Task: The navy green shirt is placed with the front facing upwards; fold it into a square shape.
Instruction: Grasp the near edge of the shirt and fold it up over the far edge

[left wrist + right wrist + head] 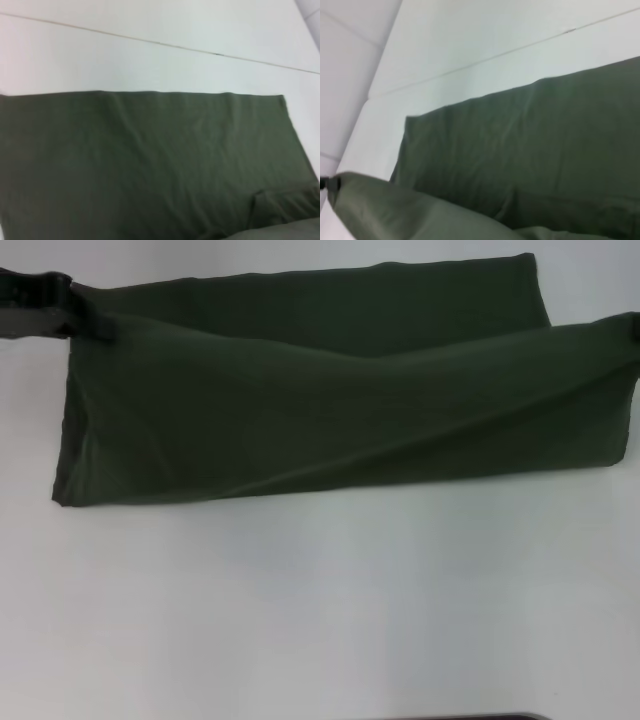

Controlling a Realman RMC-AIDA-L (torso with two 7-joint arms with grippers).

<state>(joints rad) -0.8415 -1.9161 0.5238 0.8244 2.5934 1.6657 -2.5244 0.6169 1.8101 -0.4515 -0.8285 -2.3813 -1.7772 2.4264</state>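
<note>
We see the navy green shirt (330,400) lying across the white table (320,610), its long axis running left to right, with a near layer lifted and draped toward us over the flat far layer. At its far left corner our left gripper (62,308) is clamped on the cloth. The right gripper barely shows at the right edge; it too is clamped on the cloth.

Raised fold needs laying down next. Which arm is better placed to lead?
Left, probably: the left gripper grips the navy green shirt at its raised left corner, in plain view. The right gripper barely shows at the head view's edge.
</note>
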